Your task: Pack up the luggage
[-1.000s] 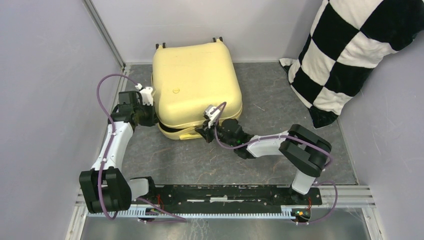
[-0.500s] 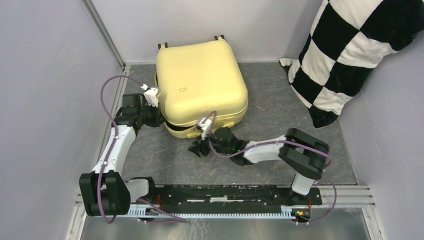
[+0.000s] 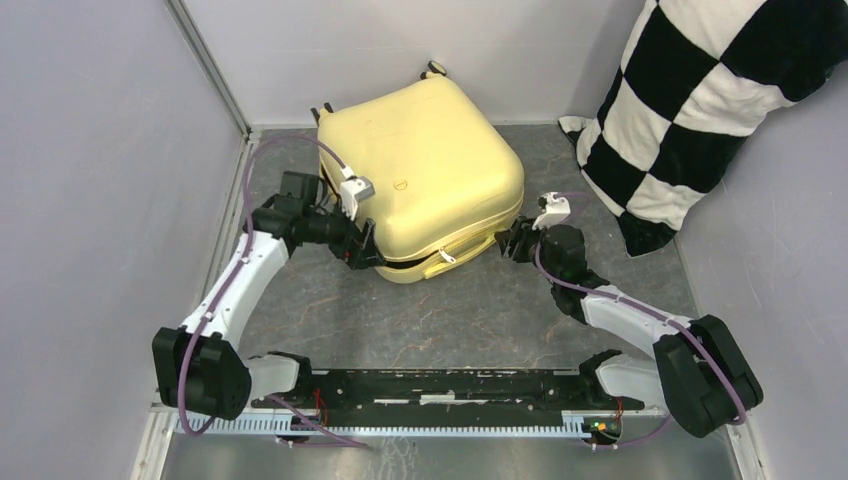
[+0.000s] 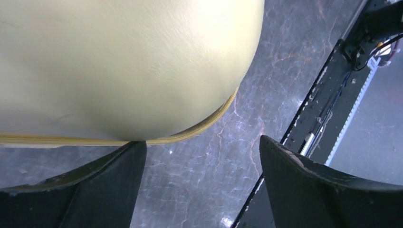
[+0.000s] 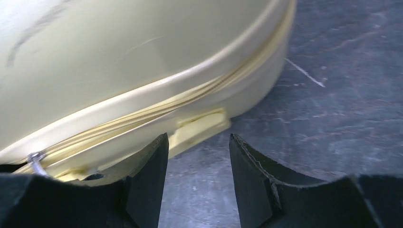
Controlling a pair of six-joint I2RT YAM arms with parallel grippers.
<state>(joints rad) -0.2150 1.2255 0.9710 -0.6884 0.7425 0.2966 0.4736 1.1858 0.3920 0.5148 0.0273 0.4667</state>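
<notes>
Left gripper [image 3: 366, 256] is held with jaws wide apart at the 8 o'clock corner of the luggage [image 3: 430, 165]; the right gripper [image 3: 506, 243], parted and empty, is set at its 4 o'clock side. The case is lying lid-down towards 12 o'clock on the table [image 3: 560, 300]. Sealing the seam is judged the step in hand; the zipper pull [image 3: 443, 258] would have to be pinched next

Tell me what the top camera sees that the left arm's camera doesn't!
Only the top view shows the checkered pillow, the wheels on the suitcase, the right claw and both whole arms. Only the left wrist view shows up close that the left claw is wide open, holding nothing. Both show the yellow suitcase, the grey floor and the black rail.
</notes>
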